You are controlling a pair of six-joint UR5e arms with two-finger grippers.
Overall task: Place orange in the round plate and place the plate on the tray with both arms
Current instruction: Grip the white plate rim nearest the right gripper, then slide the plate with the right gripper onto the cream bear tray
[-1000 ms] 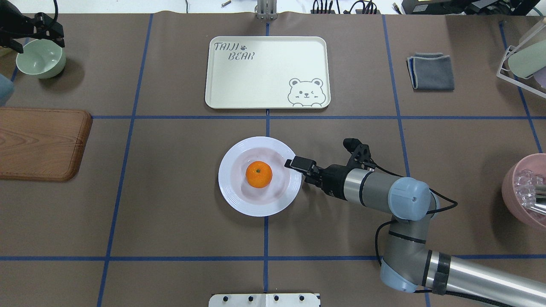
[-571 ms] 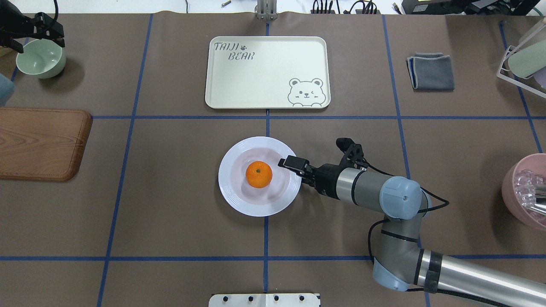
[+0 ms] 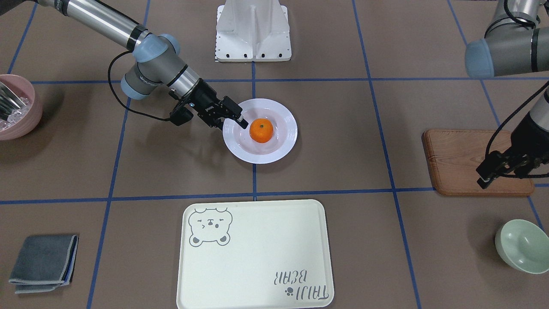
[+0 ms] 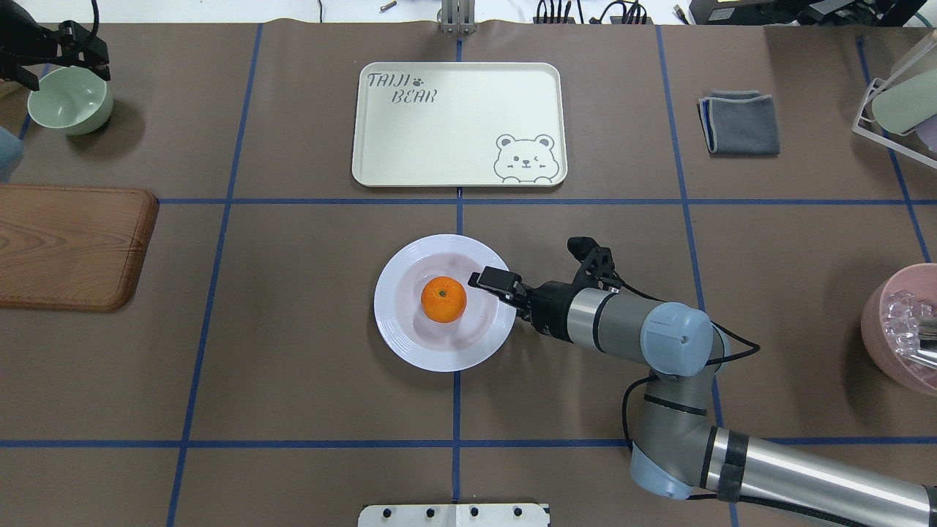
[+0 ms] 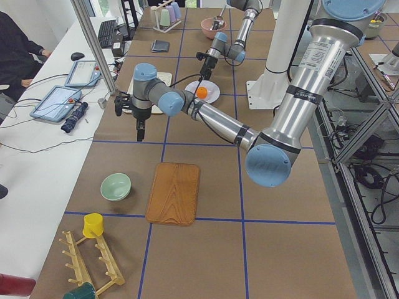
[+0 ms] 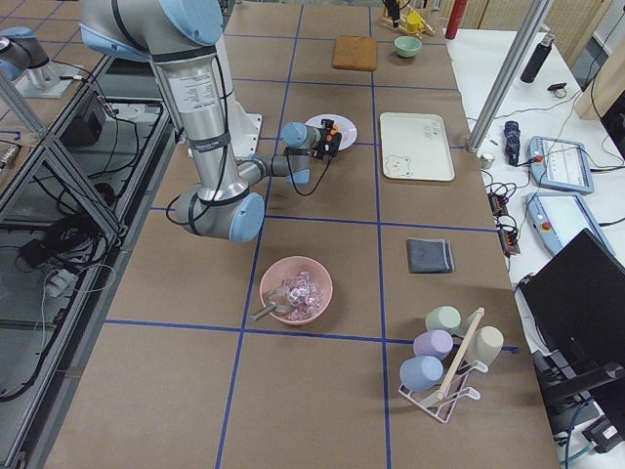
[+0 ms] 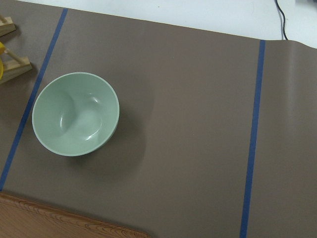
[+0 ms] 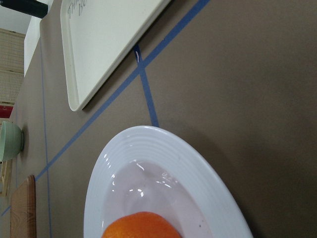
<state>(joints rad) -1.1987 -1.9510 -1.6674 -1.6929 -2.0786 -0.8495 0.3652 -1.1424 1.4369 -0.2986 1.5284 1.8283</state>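
The right gripper [image 4: 484, 279] had slid inward over the round plate's [image 4: 410, 345] rim to just beside the orange [image 4: 443, 298] lying at the plate's centre, its fingers wide open, so the plate, still on the counter, seemingly awaited lifting to the tray [image 4: 454, 139] beyond it.

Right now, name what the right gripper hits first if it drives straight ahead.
Probably the orange in the round plate, just ahead of the right gripper; its height over the fruit is unclear.

Overhead, front views oppose, share plate [image 4: 432, 355]; right wrist close, perhaps tilted.
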